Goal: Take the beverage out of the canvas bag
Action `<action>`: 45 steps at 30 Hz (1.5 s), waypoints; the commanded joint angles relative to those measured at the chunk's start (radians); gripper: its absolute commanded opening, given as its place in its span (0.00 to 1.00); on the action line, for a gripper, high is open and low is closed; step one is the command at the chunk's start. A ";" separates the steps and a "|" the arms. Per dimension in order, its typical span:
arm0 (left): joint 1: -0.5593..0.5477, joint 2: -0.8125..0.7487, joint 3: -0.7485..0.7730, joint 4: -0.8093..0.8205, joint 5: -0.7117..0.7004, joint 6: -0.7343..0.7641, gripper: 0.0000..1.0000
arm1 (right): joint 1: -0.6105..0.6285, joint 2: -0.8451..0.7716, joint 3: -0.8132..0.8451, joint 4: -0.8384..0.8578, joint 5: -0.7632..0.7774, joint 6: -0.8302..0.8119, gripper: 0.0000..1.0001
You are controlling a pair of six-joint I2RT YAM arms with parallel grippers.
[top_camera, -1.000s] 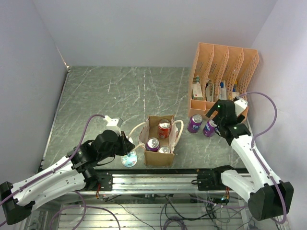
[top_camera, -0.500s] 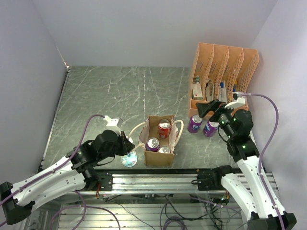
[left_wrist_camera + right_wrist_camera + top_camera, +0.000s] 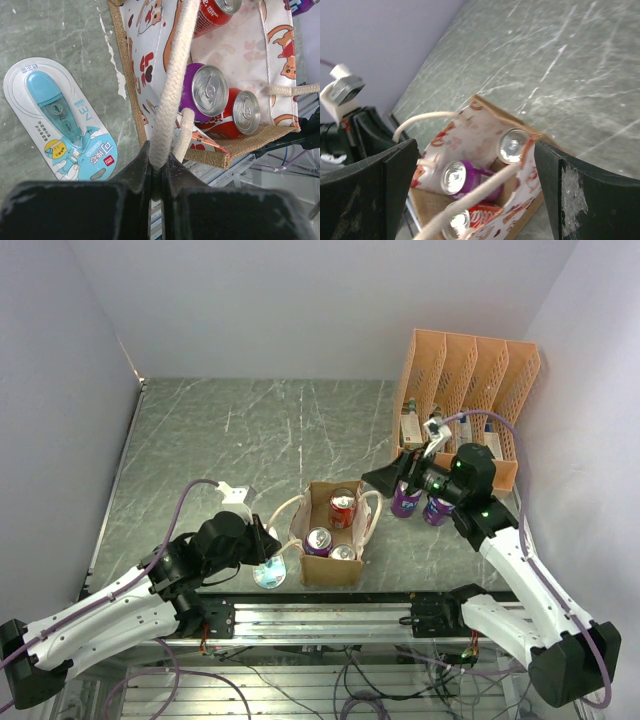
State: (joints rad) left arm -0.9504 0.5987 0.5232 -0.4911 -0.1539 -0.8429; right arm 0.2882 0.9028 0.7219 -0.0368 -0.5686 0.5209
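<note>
**Bag held for unloading.** Left fingers (image 3: 132, 172) are clenched on one handle (image 3: 175, 85), probably to anchor the bag (image 3: 330, 572) on the table (image 3: 250, 430) and keep its mouth open. Right fingers (image 3: 375, 185), spread and empty, face the opening from the right. Three cans (image 3: 210, 90) stand upright inside the bag, with their tops exposed for a grasp from above.
</note>
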 commanded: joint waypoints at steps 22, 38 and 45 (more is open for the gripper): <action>0.004 -0.008 0.004 -0.003 0.014 -0.007 0.07 | 0.576 0.307 0.334 -0.318 0.556 -0.213 1.00; 0.003 -0.008 -0.003 -0.003 0.017 -0.007 0.07 | 0.656 0.490 0.351 -0.506 0.949 -0.118 1.00; 0.004 -0.003 -0.004 0.005 0.024 -0.006 0.07 | 0.656 0.582 0.371 -0.515 0.990 -0.116 1.00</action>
State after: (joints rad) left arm -0.9504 0.5949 0.5220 -0.4919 -0.1532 -0.8467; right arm 0.9440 1.4246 1.0737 -0.5217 0.3485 0.3969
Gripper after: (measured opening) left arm 0.125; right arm 0.999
